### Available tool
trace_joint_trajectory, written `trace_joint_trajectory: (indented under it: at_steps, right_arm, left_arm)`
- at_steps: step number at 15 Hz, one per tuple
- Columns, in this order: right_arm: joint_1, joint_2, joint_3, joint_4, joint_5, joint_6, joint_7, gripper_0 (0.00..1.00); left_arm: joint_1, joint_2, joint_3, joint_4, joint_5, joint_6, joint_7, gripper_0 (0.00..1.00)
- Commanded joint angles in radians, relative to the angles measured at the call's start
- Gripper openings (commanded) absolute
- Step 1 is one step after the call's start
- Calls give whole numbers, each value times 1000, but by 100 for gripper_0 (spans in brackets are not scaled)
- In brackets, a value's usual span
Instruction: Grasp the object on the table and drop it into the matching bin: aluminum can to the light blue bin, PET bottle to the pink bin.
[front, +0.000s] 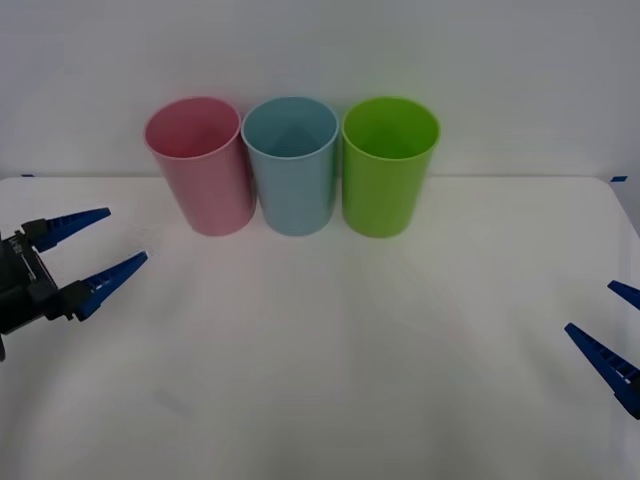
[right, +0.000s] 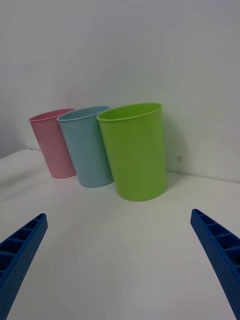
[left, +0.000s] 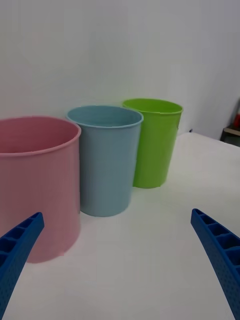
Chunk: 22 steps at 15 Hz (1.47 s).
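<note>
The white table (front: 330, 380) is lying bare of any can; the pink bin (front: 200, 165), light blue bin (front: 292, 165) and a green bin (front: 388, 165) are standing touching in a row at the back for easy reach. I am holding my left gripper (front: 98, 248) and right gripper (front: 612, 330) spread wide at the table's sides, the right one waiting, the left one still moving.

So colour-wise it's pretty simple: three plain plastic bins in a row along the far edge of the table (front: 330, 340), no prints or labels on any of them. The pink bin (front: 198, 165) is a soft pastel pink, the light blue bin (front: 292, 165) in the middle is a pale powdery blue, and the lime green bin (front: 388, 165) is the loudest one, bright lime. The table is plain white, same as the wall behind. Left gripper (front: 100, 250) and right gripper (front: 615, 335) both have deep blue ribbed fingers (left: 217, 250), dotted along the inner faces, and the left one sits on a black body.
</note>
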Motion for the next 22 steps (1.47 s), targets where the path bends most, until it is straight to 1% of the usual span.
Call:
trace_joint_trajectory:
  at_steps: [1,3,4,6,7,10,13,16,22]
  right_arm:
    - [0,0,0,0,0,0,0,100]
    - [0,0,0,0,0,0,0,100]
    - [0,0,0,0,0,0,0,100]
    - [0,0,0,0,0,0,0,100]
    - [0,0,0,0,0,0,0,100]
    - [0,0,0,0,0,0,0,100]
    - [0,0,0,0,0,0,0,100]
    - [0,0,0,0,0,0,0,100]
    - [0,0,0,0,0,0,0,100]
  left_arm:
    - [28,3,36,0,-31,-43,-41,100]
    - [54,3,68,0,-40,-86,-61,100]
    - [75,6,82,0,-43,-100,-99,100]
    - [108,31,91,-1,-49,-111,-136,100]
    - [120,43,97,-1,-44,-118,-139,100]
    - [158,46,119,-1,-20,-141,-144,100]
    - [184,46,103,-1,45,-150,-147,100]
    - [201,46,100,-1,86,-161,-144,100]
    - [233,46,108,-1,97,-180,-136,100]
